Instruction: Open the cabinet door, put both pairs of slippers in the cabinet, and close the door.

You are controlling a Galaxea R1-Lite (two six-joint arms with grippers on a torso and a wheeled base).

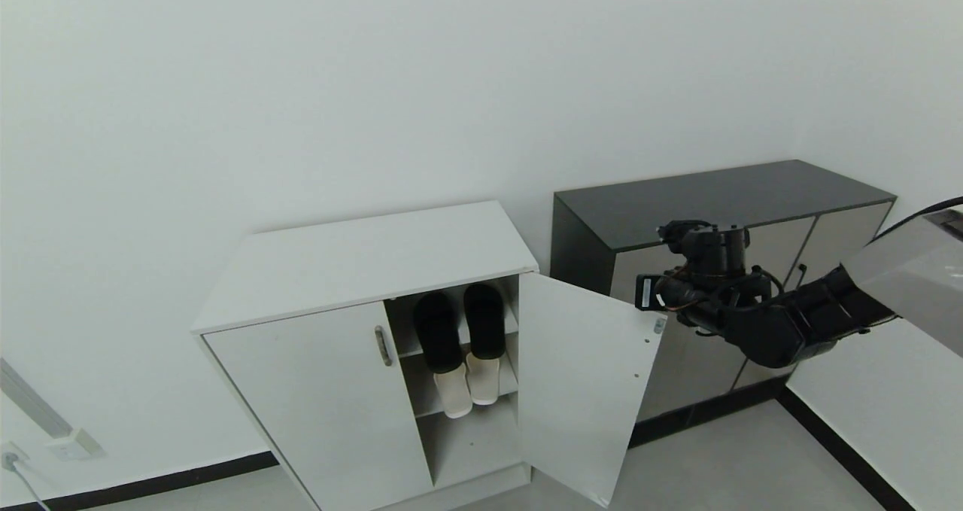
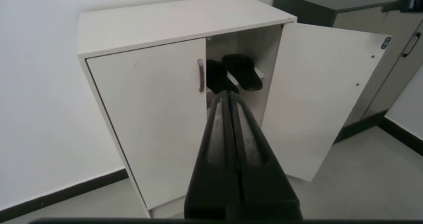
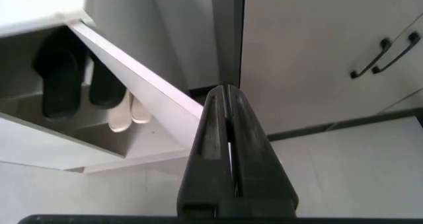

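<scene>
The white cabinet [image 1: 361, 263] stands against the wall with its right door [image 1: 583, 383] swung open. Inside, a black pair of slippers [image 1: 459, 326] rests on the upper shelf and a white pair [image 1: 470, 387] on the shelf below. My right gripper [image 1: 648, 294] hangs shut and empty at the top outer corner of the open door. In the right wrist view its shut fingers [image 3: 228, 92] point past the door's edge [image 3: 145, 78], with the black slippers [image 3: 63, 78] and white slippers [image 3: 129, 115] beyond. My left gripper [image 2: 227, 97] is shut and empty, in front of the cabinet, aimed at the black slippers [image 2: 241, 72].
The cabinet's left door [image 1: 331, 398] is closed, with a metal handle [image 1: 383, 345]. A dark-topped grey cabinet [image 1: 715, 195] stands right of the open door, its handles [image 3: 386, 52] close to my right arm. A white wall stands at the right. Bare floor [image 1: 722, 466] spreads in front.
</scene>
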